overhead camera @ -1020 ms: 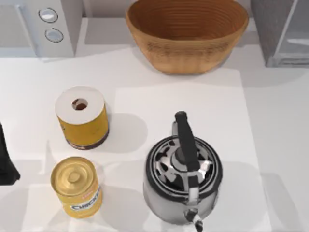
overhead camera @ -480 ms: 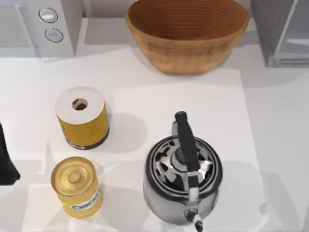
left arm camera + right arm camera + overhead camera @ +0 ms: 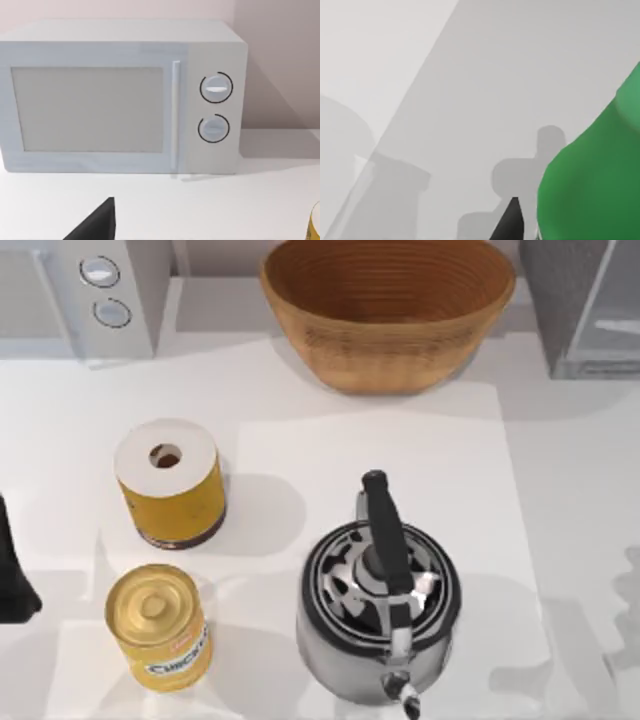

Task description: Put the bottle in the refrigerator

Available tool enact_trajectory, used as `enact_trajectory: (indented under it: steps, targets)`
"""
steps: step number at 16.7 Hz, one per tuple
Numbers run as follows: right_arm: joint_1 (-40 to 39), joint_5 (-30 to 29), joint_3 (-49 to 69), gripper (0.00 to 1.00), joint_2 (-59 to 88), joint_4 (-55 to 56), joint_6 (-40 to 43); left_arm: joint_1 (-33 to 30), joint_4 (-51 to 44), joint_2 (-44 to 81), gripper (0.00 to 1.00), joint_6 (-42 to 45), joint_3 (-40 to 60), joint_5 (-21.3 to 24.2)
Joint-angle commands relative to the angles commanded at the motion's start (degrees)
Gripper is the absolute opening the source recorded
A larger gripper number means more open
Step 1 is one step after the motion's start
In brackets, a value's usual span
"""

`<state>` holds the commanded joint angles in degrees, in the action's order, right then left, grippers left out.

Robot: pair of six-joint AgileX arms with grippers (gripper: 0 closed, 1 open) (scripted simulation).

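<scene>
Top view of a white table (image 3: 560,490). At the back, from left to right, stand a white microwave (image 3: 75,295) with two round knobs, a woven basket (image 3: 388,310), and the refrigerator (image 3: 585,305), whose dark grey speckled side and pale front panel occupy the back right corner. On the left half of the table stands a yellow canister with a white top (image 3: 170,483); nearer the front edge, just beside it, is a yellow tin (image 3: 158,625) with a gold lid and a printed label. Right of centre sits a metal kettle (image 3: 378,600) with a black handle, its spout pointing toward the front edge. A dark part of the left arm (image 3: 12,570) shows at the table's left edge; in the left wrist view one dark fingertip (image 3: 97,222) lies before the microwave front (image 3: 120,95), and the edge of a yellow container (image 3: 315,225) appears at the frame's margin. Whether the left gripper is wide or narrow cannot be told. In the right wrist view the green bottle (image 3: 595,175) sits very close to the camera above the pale table surface, with a dark finger (image 3: 510,220) just beside it; whether the right gripper is clamped on the bottle cannot be told. Soft shadows fall on the table at the top view's right edge.
</scene>
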<state>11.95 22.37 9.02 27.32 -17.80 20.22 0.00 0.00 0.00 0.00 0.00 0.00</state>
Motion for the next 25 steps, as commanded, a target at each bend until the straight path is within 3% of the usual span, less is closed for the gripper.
enact_trajectory:
  steps: [4, 8, 18, 25]
  targets:
    - [-7.7, -13.0, -6.3, 0.01, -17.8, 9.5, -14.3, 0.0, 0.0, 0.0, 1.00, 0.0, 0.0, 0.0]
    - [-11.6, -21.5, -8.9, 0.01, -26.5, 17.0, -19.8, 0.0, 0.0, 0.0, 1.00, 0.0, 0.0, 0.0]
    - [-10.2, -22.1, -6.1, 0.01, -23.8, 21.1, -20.6, 0.0, 0.0, 0.0, 1.00, 0.0, 0.0, 0.0]
    - [-3.6, -18.9, 10.1, 0.01, 4.2, 42.8, -21.2, 0.0, 0.0, 0.0, 1.00, 0.0, 0.0, 0.0]
